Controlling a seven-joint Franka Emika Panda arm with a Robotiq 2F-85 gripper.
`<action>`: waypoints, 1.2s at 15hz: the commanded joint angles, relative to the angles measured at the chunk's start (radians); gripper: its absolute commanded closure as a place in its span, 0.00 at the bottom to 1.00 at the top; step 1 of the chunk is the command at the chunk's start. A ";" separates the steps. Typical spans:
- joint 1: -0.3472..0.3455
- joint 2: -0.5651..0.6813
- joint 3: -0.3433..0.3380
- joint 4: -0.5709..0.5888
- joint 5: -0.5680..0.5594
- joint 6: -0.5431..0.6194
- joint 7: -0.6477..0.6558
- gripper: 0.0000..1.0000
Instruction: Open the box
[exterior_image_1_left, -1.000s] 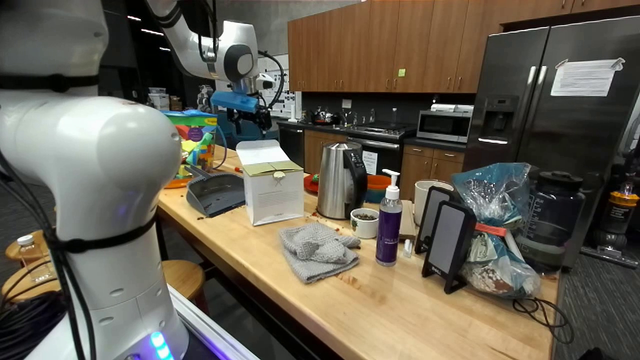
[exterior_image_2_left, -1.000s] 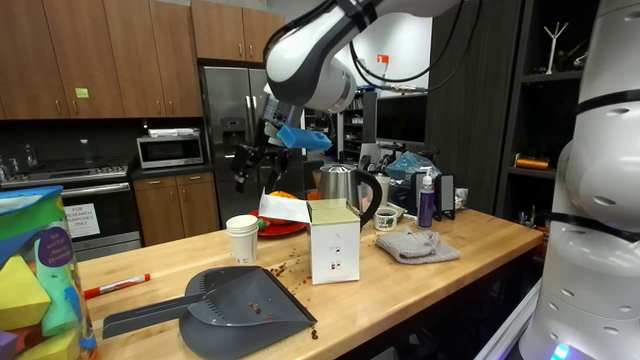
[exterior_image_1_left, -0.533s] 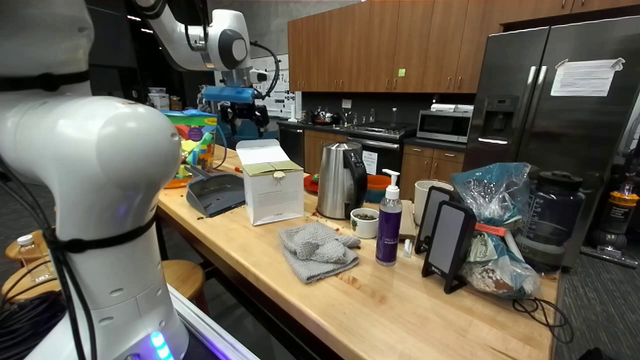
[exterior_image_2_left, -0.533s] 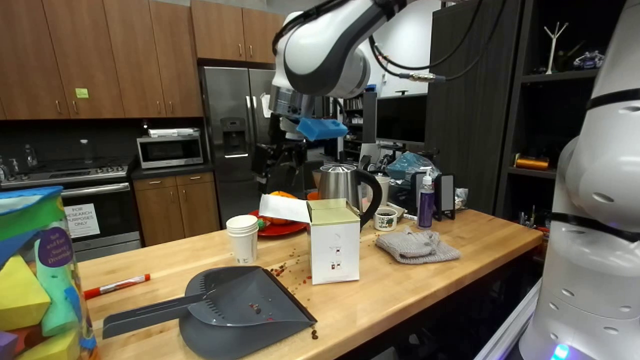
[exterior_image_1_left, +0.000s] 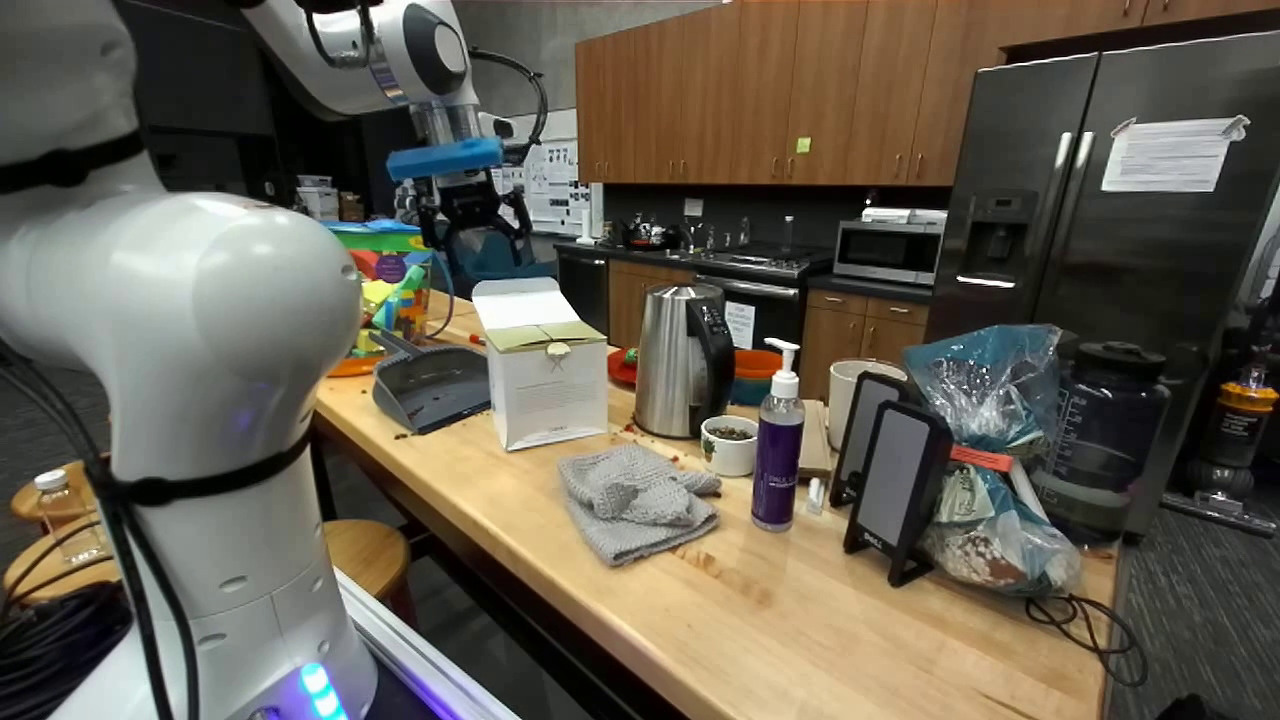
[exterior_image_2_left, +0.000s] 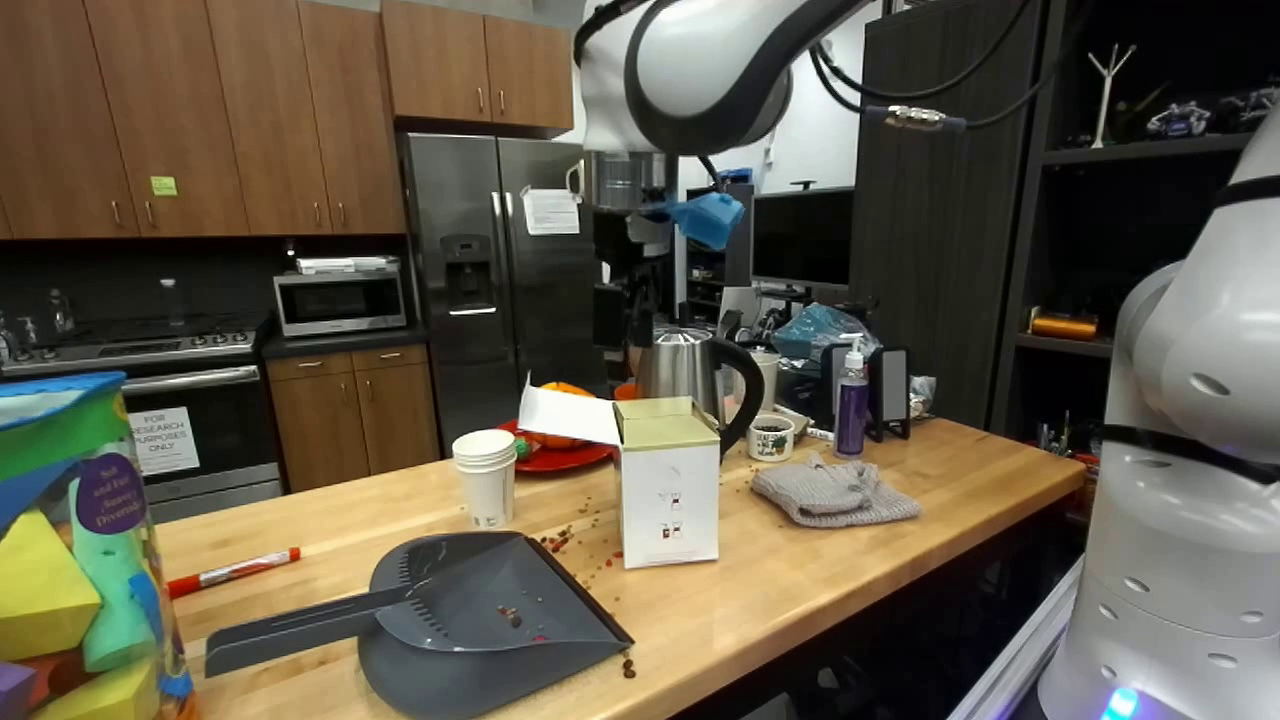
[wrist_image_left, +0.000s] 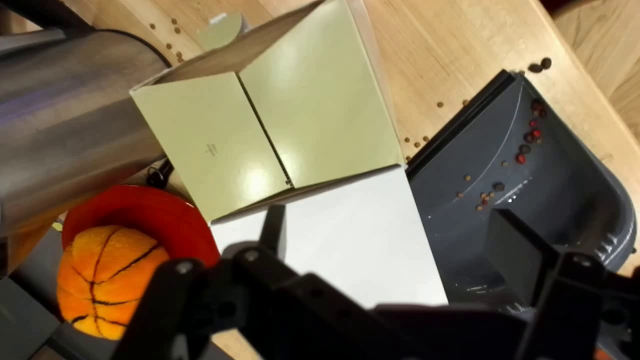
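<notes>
On the wooden countertop (exterior_image_2_left: 820, 565), between the steel electric kettle (exterior_image_1_left: 665, 365) and the grey dustpan (exterior_image_2_left: 480, 610): a white carton (exterior_image_2_left: 670, 510), upright, with its white lid flap (wrist_image_left: 360, 245) already folded out but two green inner flaps (wrist_image_left: 320, 115) across the mouth. Just now, a sideways swing and a turn of the Robotiq gripper (wrist_image_left: 391, 222), with no visible shift in the carton. Hovering apart from the lid flap, with jaws spread wide and nothing gripped. Likely a fresh aim at the green inner flaps, yet to be lifted before any full opening.
</notes>
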 joint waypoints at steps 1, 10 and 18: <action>0.012 -0.086 -0.019 -0.067 -0.027 -0.027 -0.070 0.00; 0.018 -0.218 -0.060 -0.207 -0.004 0.004 -0.101 0.00; 0.016 -0.303 -0.097 -0.281 -0.003 0.013 -0.096 0.00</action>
